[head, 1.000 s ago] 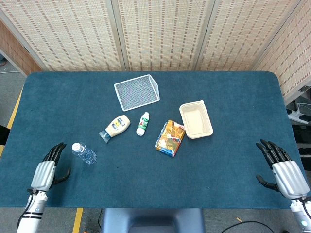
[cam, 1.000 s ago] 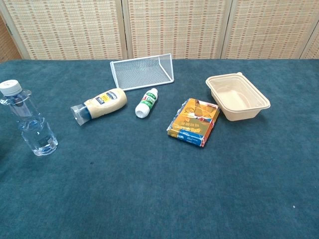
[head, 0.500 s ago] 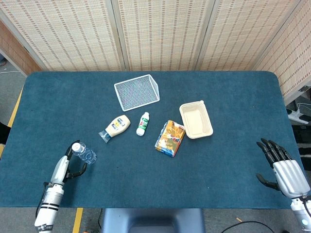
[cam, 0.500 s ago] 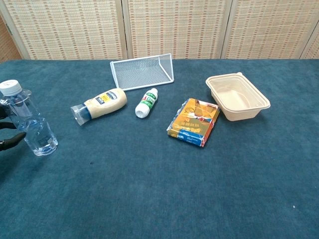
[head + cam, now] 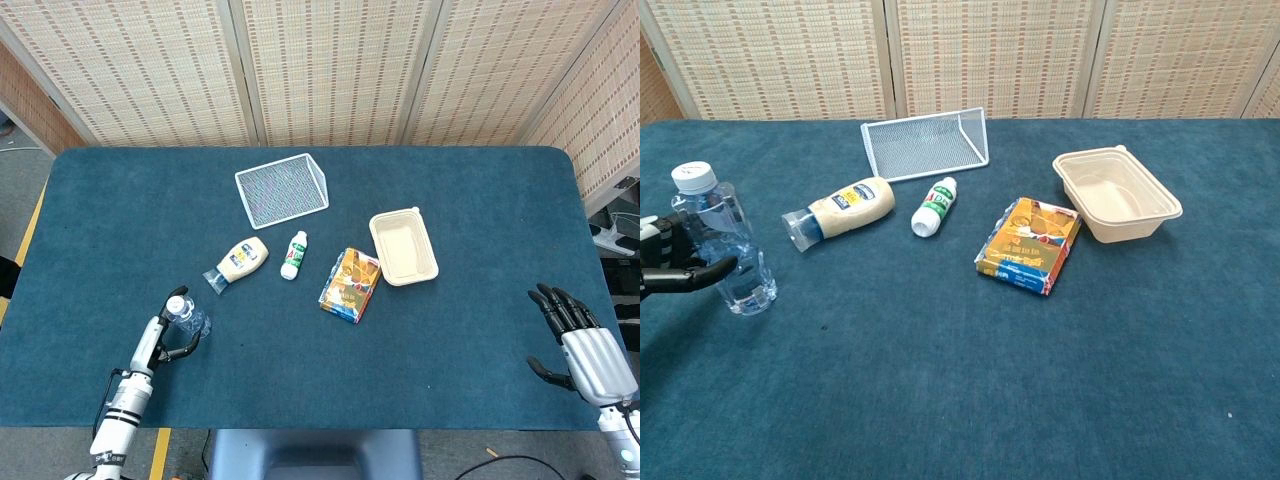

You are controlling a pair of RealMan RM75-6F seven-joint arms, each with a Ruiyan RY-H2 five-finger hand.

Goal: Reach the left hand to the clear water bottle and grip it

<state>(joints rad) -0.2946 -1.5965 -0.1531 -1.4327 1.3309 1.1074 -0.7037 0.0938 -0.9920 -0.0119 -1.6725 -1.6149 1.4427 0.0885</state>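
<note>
The left robot hand (image 5: 675, 270) wraps dark fingers (image 5: 702, 271) around the clear water bottle (image 5: 728, 245), which stands upright with its white cap on near the left front of the blue tabletop (image 5: 960, 380); water shows in its lower part. Just beyond lie a squeeze bottle (image 5: 840, 209) with a yellow and blue label, a small white bottle (image 5: 935, 205) with a green and red label, and an orange printed packet (image 5: 1030, 244), none of their writing legible. A white wire-mesh basket (image 5: 927, 143) lies tipped on its side at the back. The beige plastic tub (image 5: 1116, 192) holds nothing. The right robot hand (image 5: 580, 343) hovers over the tabletop's right front corner, fingers spread and holding nothing.
</note>
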